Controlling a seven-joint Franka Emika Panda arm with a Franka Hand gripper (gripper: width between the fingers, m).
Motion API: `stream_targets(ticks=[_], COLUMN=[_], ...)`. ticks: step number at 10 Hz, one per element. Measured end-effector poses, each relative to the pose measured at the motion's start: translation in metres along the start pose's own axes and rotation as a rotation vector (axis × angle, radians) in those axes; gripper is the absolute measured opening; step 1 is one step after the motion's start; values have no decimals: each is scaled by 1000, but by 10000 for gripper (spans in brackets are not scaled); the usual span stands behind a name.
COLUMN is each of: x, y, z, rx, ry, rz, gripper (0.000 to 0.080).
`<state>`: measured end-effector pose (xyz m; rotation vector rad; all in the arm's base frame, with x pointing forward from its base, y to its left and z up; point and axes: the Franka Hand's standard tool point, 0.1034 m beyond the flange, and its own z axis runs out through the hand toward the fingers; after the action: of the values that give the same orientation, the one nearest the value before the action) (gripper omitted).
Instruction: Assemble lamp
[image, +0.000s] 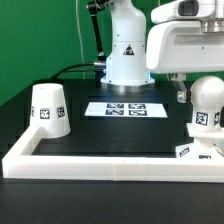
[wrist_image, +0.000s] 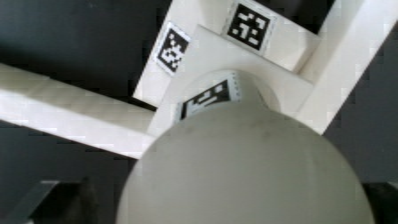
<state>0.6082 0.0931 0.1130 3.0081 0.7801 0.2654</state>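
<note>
Claw (image: 197, 82) first: it hangs low on the exterior view's right, straight over the bulb (image: 206, 104). The bulb's round head comes up right under the claw. One dark finger (image: 181, 94) shows just beside the head, on the exterior view's left of it. The claw is not squeezing the bulb and is only spread around it. In the wrist view the bulb (wrist_image: 231, 165) is so close that it fills the lower middle of the picture (it looks like a big white egg). It has a small tag on its side.

The bulb stands upright on the flat square base (image: 192, 152). The base lies near the front on the exterior view's right, just beside the long white rail (image: 100, 163). In the wrist view the base (wrist_image: 285, 40) shows two tags past the bulb.

The shade (image: 48, 110) sits well apart from the claw, on the exterior view's left, with its wide end down on the black table (image: 110, 135). The marker board (image: 125, 108) lies flat between the shade and the bulb, a bit farther back.
</note>
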Motion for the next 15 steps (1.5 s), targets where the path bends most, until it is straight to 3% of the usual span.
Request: stream_targets(ticks=[10,11,15], x=[3,2,2], y=[-5,-3,-2], z=[1,1,1], rx=[-33,-33,-34], ry=[-25,-25,-24], rz=[-507,-504,-463], gripper=[699,573,579])
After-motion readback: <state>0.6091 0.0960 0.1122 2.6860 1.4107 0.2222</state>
